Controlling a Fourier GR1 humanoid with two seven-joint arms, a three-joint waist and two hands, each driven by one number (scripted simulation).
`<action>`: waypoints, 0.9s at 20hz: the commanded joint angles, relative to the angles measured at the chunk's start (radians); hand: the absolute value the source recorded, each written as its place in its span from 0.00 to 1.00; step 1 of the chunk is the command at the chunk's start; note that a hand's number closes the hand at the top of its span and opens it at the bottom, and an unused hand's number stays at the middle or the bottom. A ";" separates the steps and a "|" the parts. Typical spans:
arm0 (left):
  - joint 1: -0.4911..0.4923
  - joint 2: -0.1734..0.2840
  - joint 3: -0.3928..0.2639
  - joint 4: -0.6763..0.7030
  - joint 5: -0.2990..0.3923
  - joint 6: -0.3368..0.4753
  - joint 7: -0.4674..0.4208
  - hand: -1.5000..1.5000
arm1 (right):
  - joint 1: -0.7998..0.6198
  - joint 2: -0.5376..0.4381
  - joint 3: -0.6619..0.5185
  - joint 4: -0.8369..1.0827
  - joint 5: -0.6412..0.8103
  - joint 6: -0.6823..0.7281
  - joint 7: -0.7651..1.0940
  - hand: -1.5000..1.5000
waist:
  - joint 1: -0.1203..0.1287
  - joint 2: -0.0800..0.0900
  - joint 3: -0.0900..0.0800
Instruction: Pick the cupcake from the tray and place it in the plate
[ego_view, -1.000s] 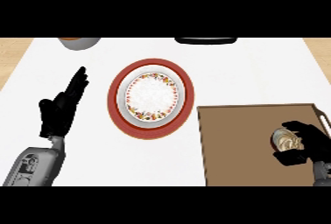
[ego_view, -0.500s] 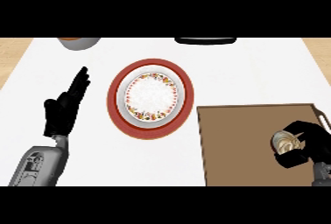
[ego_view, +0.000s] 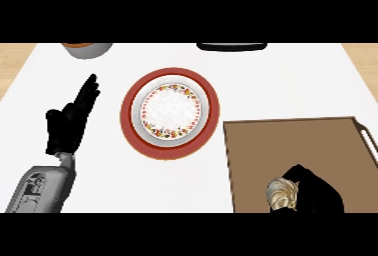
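Observation:
The cupcake (ego_view: 281, 193), pale with swirled frosting, sits low over the brown tray (ego_view: 295, 145) near the picture's bottom edge. My right hand (ego_view: 316, 192) is curled round it from the right and hides most of its right side. The plate (ego_view: 170, 111), white with a flowered rim and a broad red border, lies on the white counter left of the tray and holds nothing. My left hand (ego_view: 71, 120) rests open, fingers up, left of the plate.
A grey bowl (ego_view: 87, 48) with brown contents stands at the back left. A dark flat object (ego_view: 232, 46) lies at the back centre. The tray has a handle on its right rim (ego_view: 367, 142).
My right hand with the cupcake has moved left and toward the lower edge of the tray. The left hand has barely shifted.

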 joint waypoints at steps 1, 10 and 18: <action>-0.015 -0.014 -0.016 -0.016 -0.012 0.009 0.034 0.50 | -0.024 0.052 0.115 -0.158 0.230 -0.030 0.132 1.00 | 0.001 -0.003 0.001; 0.002 -0.006 0.009 0.035 -0.007 -0.020 -0.042 0.50 | -0.208 0.173 0.290 -0.295 0.522 0.071 0.046 1.00 | 0.014 0.005 0.002; -0.007 -0.012 -0.002 -0.033 0.002 -0.048 0.015 0.50 | -0.595 0.241 0.252 0.030 0.259 -0.006 0.188 1.00 | 0.040 0.009 0.003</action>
